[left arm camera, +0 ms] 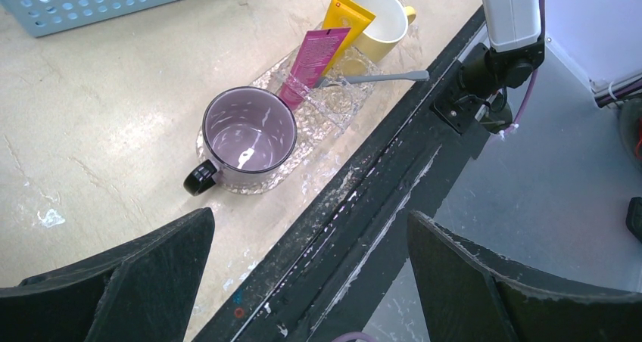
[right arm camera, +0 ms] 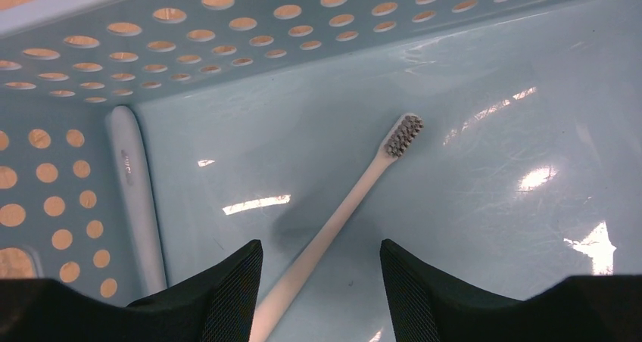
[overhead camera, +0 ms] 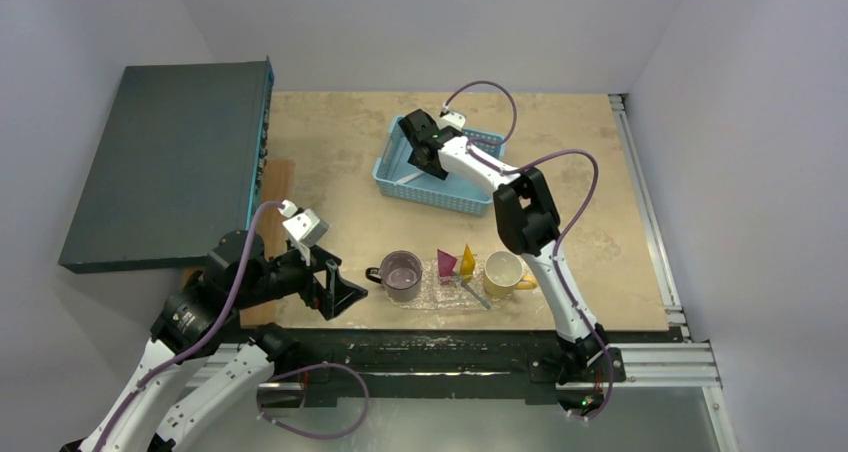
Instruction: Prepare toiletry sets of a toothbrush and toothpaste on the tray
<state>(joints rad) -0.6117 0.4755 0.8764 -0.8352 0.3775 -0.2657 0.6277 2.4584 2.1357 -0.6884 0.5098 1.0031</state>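
The clear crinkled tray (left arm camera: pixel 356 91) lies near the table's front edge and also shows from above (overhead camera: pixel 432 294). On it lean a magenta tube (left arm camera: pixel 314 60) and a yellow-orange tube (left arm camera: pixel 344 18), with one toothbrush (left arm camera: pixel 378 77) lying across it. A second pale toothbrush (right arm camera: pixel 341 209) lies on the floor of the light-blue basket (overhead camera: pixel 470 194). My right gripper (right arm camera: pixel 321 262) is open inside the basket, its fingers either side of that toothbrush's handle. My left gripper (left arm camera: pixel 310 270) is open and empty, over the table's front edge left of the tray.
A purple mug (left arm camera: pixel 248 134) stands on the tray's left end and a yellow mug (left arm camera: pixel 382 20) at its right end. A dark box (overhead camera: pixel 160 162) fills the far left. The black frame rail (overhead camera: pixel 450 352) runs along the table's front.
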